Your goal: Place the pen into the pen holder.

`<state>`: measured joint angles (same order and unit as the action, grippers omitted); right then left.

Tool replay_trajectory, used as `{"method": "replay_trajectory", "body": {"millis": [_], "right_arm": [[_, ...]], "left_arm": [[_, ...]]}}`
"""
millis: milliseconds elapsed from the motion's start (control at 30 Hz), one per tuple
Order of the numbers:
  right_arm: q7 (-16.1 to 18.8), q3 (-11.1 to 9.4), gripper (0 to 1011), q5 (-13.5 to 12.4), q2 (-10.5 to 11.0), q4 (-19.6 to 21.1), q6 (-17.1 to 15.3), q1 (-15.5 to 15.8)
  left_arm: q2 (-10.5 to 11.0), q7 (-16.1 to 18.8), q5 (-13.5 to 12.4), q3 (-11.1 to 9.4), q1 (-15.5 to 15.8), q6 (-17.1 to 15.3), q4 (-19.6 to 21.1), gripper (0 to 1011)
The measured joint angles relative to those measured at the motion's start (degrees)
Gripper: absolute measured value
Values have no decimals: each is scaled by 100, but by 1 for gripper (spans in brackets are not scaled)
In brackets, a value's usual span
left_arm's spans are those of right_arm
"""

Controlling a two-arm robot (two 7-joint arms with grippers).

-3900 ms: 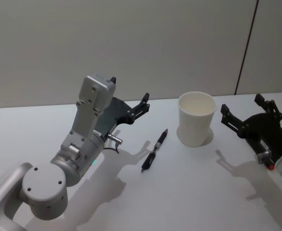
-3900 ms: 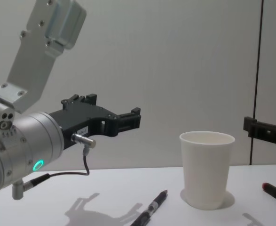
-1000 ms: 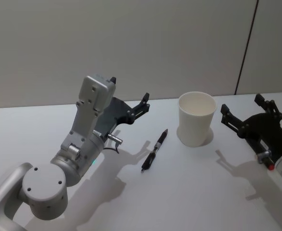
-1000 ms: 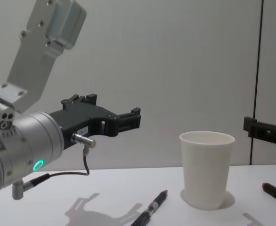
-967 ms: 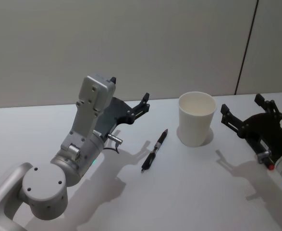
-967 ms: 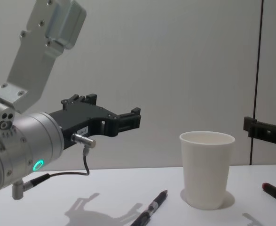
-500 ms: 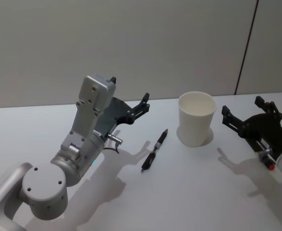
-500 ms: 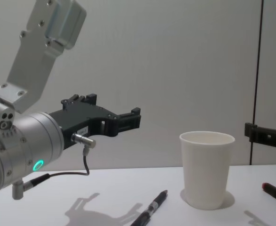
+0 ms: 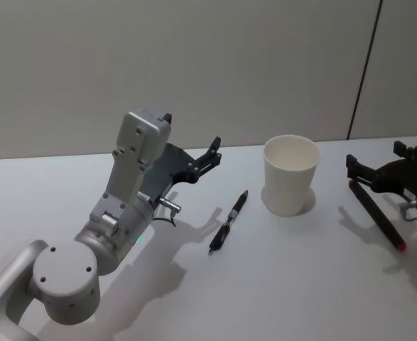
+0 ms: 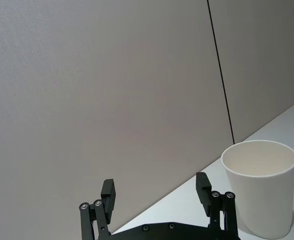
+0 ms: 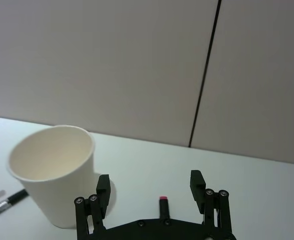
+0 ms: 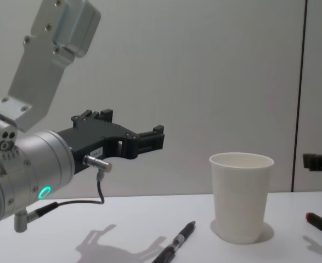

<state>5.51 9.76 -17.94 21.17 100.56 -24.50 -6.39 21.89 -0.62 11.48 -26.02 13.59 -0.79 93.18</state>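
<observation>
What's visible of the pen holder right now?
The pen holder is a plain white paper cup, tapered toward its base, with a rolled rim. It stands upright on the white table, mouth open, and looks empty inside. Nothing touches it: the black pen lies on the table to its left, the dark red-tipped pen to its right, both apart.

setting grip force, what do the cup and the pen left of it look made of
Cup: thin white paper by its look, matt, with a rolled rim. Pen: probably plastic, a slightly shiny black barrel with a pale band mid-length that may be a label or metal. The left gripper hangs open left of the pen, the right gripper open right of the cup.
</observation>
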Motion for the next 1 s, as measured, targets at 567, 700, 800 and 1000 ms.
{"method": "replay_trajectory", "body": {"millis": [567, 700, 800, 1000], "right_arm": [[268, -58, 1001, 269, -120, -924, -1936, -1250], [296, -20, 1001, 273, -213, -1154, -2213, -1456], [315, 17, 1001, 274, -289, -1310, -2382, -1586], [355, 81, 1001, 292, -386, -1505, -2585, -1729]], "left_arm": [[0, 0, 0, 0, 0, 0, 0, 1001], [0, 0, 0, 0, 0, 0, 0, 1001], [0, 0, 0, 0, 0, 0, 0, 1001], [0, 0, 0, 0, 0, 0, 0, 1001]]}}
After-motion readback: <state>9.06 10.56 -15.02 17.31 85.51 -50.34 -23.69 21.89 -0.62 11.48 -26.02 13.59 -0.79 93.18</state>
